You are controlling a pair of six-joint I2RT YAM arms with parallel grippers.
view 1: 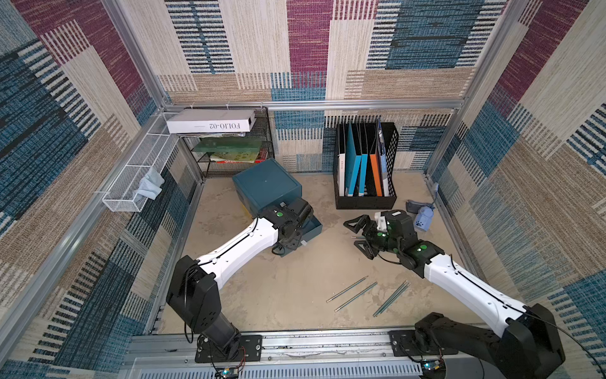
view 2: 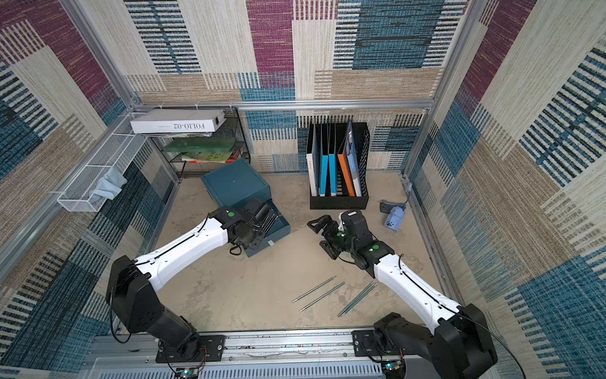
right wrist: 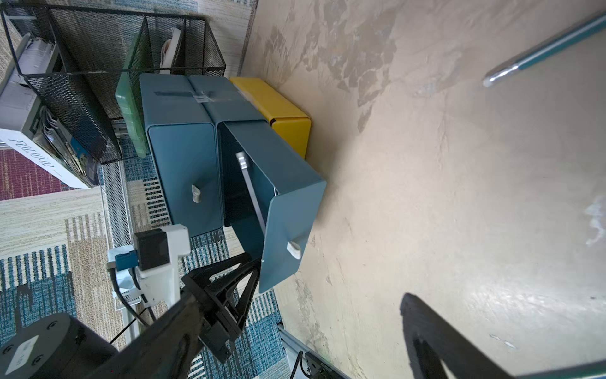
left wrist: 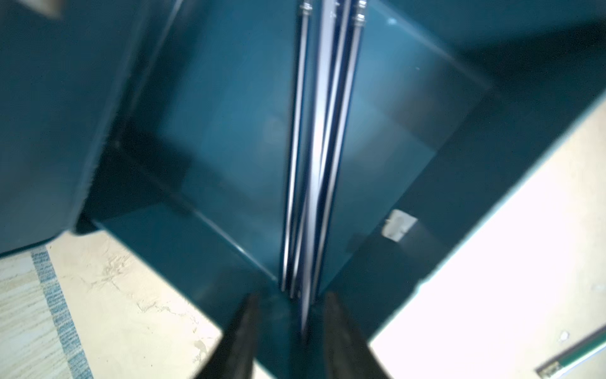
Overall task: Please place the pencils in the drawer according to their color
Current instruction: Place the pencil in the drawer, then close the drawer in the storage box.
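dark pencils [left wrist: 314,147]: thin glossy rods with silver metal ends, blurred, bunched lengthwise inside the open drawer [view 2: 278,229]
teal pencils [view 1: 355,297]: slim, silver-tipped, loose on the surface beside the right arm, two of them touching
cabinet [view 1: 265,183]: smooth teal box with rounded edges; the bottom unit is yellow
left tool [left wrist: 292,297]: black fingers apart over the drawer, at the dark pencils' near ends
right tool [view 1: 350,233]: wide apart, empty, above the surface
surface [view 1: 278,295]: beige, mottled, scuffed
walls [view 1: 308,39]: woven patchwork in blue, maroon and beige, on an aluminium frame
file holder [view 1: 392,147]: black mesh, upright folders
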